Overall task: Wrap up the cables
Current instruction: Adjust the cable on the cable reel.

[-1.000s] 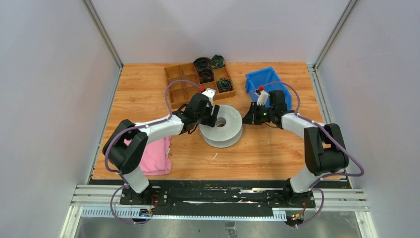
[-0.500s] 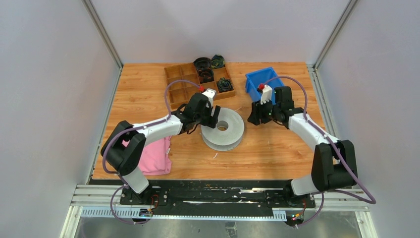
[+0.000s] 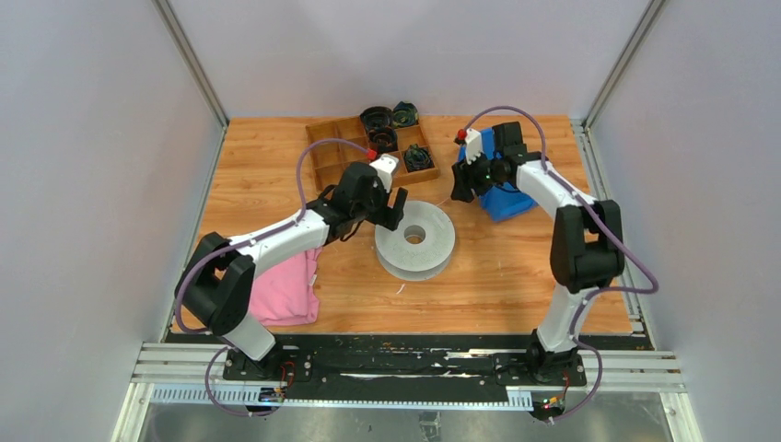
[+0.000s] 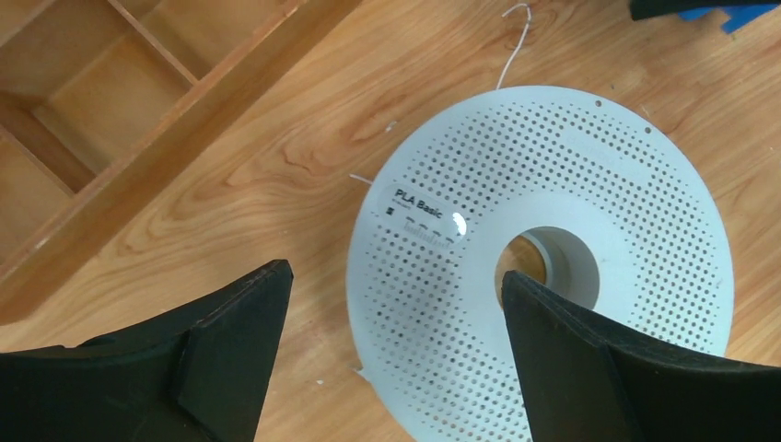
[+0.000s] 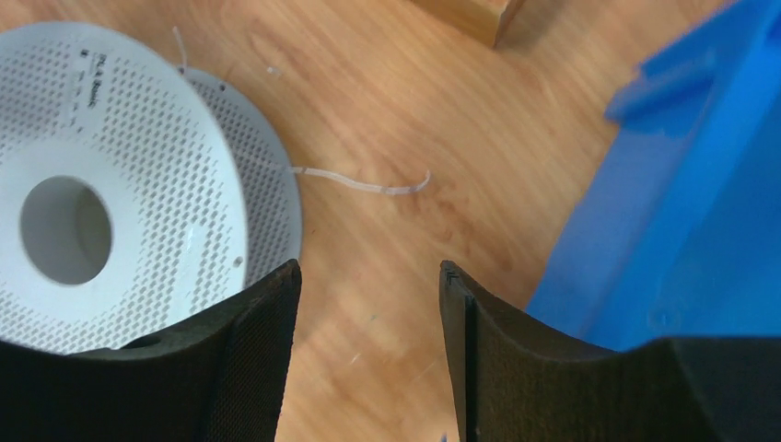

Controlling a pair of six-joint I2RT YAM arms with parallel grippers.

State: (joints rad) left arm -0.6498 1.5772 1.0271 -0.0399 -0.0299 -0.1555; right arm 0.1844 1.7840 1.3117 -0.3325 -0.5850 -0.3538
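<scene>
A white perforated spool [image 3: 414,241] lies flat on the wooden table. A loose end of thin white-grey cable [image 5: 364,182] trails from the spool's rim [image 5: 267,184] onto the wood. The left wrist view shows the spool [image 4: 589,184] with a thin cable end [image 4: 518,41] beyond its far rim. My left gripper [image 3: 391,198] hovers over the spool's left edge, and in its wrist view the left gripper [image 4: 394,276] is open and empty. My right gripper [image 3: 458,184] hangs beside the blue bin, and its wrist view shows the right gripper [image 5: 370,267] open over bare wood.
A wooden divided tray [image 3: 332,152] at the back holds dark coiled bundles [image 3: 382,129]. A blue bin [image 3: 509,201] sits under the right arm. A pink cloth [image 3: 285,290] lies at the front left. A small white scrap [image 3: 402,289] lies in front of the spool.
The right gripper opened and drew back from the spool toward the blue bin. The spool settled flat from a tilt. The left gripper opened wider and shifted slightly back.
</scene>
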